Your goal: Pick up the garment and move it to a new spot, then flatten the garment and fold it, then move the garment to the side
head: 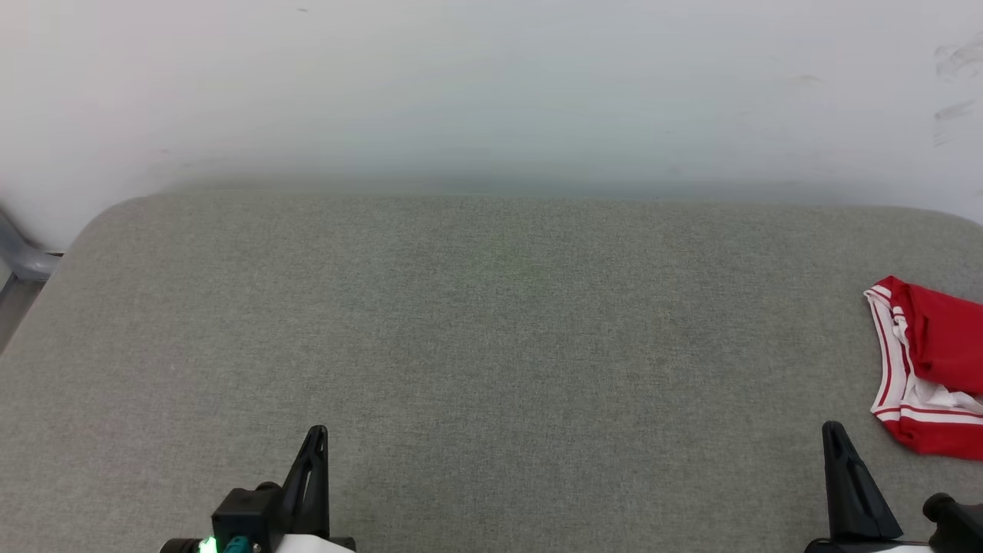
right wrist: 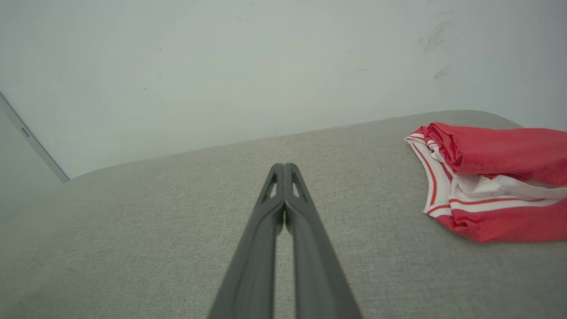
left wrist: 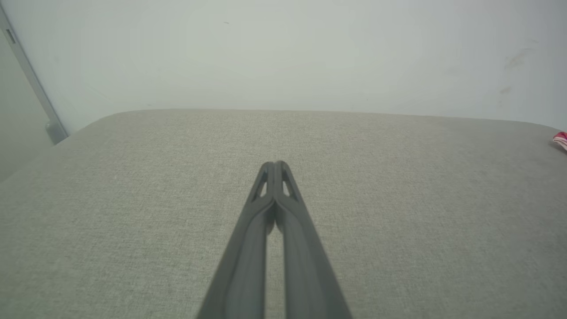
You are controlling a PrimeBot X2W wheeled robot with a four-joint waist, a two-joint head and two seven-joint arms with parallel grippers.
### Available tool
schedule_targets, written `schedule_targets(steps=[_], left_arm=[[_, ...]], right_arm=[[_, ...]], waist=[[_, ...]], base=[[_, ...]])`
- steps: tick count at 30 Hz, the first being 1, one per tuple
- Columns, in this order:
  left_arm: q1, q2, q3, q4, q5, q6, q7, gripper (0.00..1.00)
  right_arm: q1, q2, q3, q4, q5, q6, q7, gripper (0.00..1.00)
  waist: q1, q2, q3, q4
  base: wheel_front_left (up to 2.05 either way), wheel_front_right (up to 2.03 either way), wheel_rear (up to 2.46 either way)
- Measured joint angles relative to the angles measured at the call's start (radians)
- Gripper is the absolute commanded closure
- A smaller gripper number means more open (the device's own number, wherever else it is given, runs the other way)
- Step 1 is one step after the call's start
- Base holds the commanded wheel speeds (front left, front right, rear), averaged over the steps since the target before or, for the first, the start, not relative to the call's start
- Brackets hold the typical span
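Grey cushion [head: 461, 346] bears crumpled red garment [right wrist: 500, 177], white striped trim.

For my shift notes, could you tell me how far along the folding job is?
Done: nothing; the garment lies bunched, unfolded, far right on the grey cushion. In hand: nothing; left gripper and right gripper are shut, empty. Left: pick-up, move, flatten, fold, set aside.

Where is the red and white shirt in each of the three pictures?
Head view: the crumpled red jersey with white striped trim lies at the right edge, on the grey fabric cushion.
Left wrist view: a small red sliver of it at the far right edge.
Right wrist view: large, at the right, partly cut off.
Shared landmark: the cushion's far edge against the pale wall.
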Motion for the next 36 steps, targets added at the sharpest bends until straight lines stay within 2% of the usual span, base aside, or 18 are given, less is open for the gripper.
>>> schedule_targets(steps=[16,36], left_arm=[[-0.041,0.0,0.036,0.035,-0.323,-0.044,0.058,1.0],[-0.079,-0.004,0.08,0.063,-0.646,-0.092,0.123,1.0]], right_arm=[[-0.048,-0.006,0.008,0.043,0.296,0.0,0.062,1.0],[-0.108,-0.013,0.012,0.088,0.592,0.0,0.127,1.0]], waist=[[0.0,0.0,0.002,-0.008],[0.0,0.0,0.005,-0.017]], base=[[0.0,0.0,0.0],[0.0,0.0,0.0]])
